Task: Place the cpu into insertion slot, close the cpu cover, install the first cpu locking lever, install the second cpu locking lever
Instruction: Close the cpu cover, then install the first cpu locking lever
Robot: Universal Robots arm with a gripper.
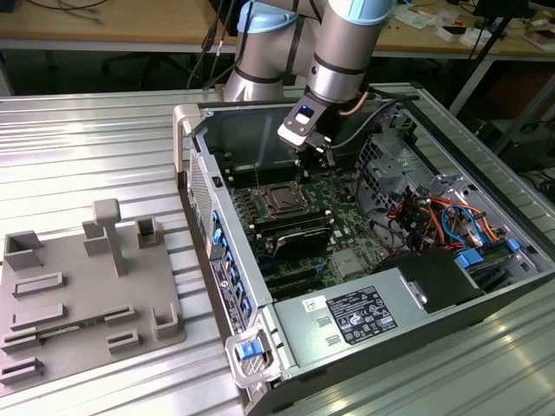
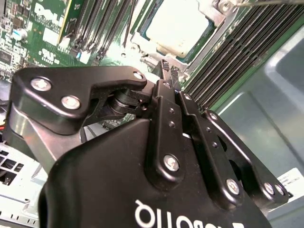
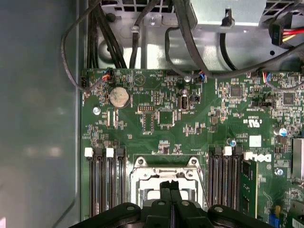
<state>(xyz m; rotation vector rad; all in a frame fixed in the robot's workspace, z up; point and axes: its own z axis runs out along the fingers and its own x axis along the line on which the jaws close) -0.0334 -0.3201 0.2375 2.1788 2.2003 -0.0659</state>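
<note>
The cpu (image 2: 178, 23), with its plain silver top, lies in the insertion slot (image 1: 282, 200) on the green motherboard inside the open computer case. The cpu cover (image 2: 213, 16) lies flat around it as a silver frame, which the first wrist view shows as cpu cover (image 3: 164, 173). A thin wire lever (image 3: 203, 183) runs along one side of the socket. My gripper (image 2: 167, 71) hangs just above the socket's edge with its black fingers pressed together and nothing visible between them. It is also the gripper (image 1: 316, 163) in the exterior view and the gripper (image 3: 170, 186) in the first wrist view.
Black memory slots (image 3: 105, 180) flank the socket on both sides. Cables (image 3: 114, 42) hang along the case wall past the board. A power supply (image 1: 364, 312) and drive wiring (image 1: 442, 217) sit at the exterior view's right. A grey fixture tray (image 1: 78, 295) lies outside the case at the left.
</note>
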